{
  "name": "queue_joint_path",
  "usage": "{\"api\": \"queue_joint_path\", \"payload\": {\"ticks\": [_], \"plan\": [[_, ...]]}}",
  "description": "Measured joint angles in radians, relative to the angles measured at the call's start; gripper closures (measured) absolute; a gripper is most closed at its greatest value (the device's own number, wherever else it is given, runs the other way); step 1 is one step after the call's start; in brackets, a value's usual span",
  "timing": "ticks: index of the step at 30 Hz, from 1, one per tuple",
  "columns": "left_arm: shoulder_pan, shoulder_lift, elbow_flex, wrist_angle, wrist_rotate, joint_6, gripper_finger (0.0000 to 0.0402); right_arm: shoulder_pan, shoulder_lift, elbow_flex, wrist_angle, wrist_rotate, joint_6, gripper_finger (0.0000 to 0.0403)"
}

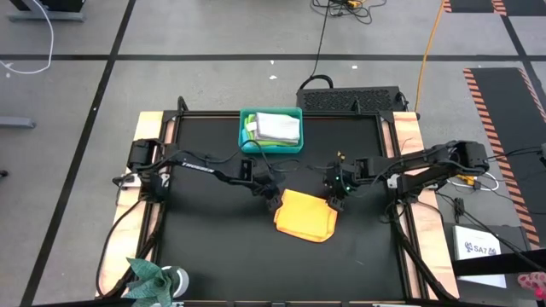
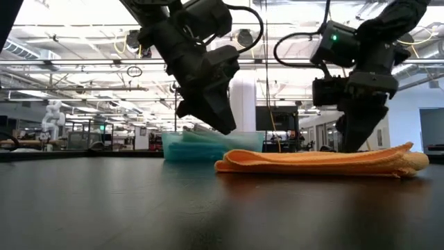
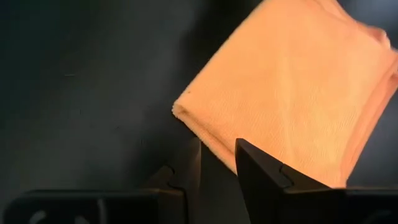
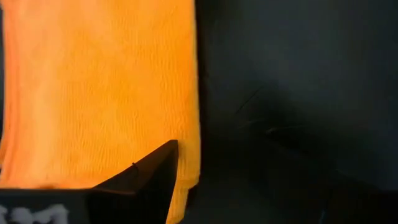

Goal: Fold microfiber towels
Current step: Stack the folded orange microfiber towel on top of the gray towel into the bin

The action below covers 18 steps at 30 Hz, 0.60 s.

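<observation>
Teal bin [image 1: 270, 145] of folded towels behind orange towel [image 1: 305, 215].

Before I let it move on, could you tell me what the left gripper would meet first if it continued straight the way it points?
Most likely the folded orange-yellow towel: the left gripper points at its near corner, though the depth is unclear.

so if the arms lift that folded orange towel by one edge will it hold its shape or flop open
Probably flop open: the orange towel lies as soft, loose layers with rounded folds, nothing stiff. It looks thin and light, so lifting should be easy. Pushed, its fuzzy weave would likely drag and bunch on the black table rather than slide.
</observation>
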State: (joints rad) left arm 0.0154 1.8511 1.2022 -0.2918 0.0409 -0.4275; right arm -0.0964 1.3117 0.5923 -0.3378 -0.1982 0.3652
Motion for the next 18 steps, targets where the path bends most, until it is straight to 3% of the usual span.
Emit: {"api": "queue_joint_path", "payload": {"ticks": [5, 18], "plan": [[0.0, 0.0, 0.0, 0.013, -0.02, -0.049, 0.03, -0.017, 0.0, -0.043, 0.043, -0.122, -0.073, 0.0167], [0.058, 0.008, 0.0, 0.05, 0.039, 0.135, 0.03, -0.018, 0.0, -0.057, 0.074, -0.14, -0.098, 0.0159]]}}
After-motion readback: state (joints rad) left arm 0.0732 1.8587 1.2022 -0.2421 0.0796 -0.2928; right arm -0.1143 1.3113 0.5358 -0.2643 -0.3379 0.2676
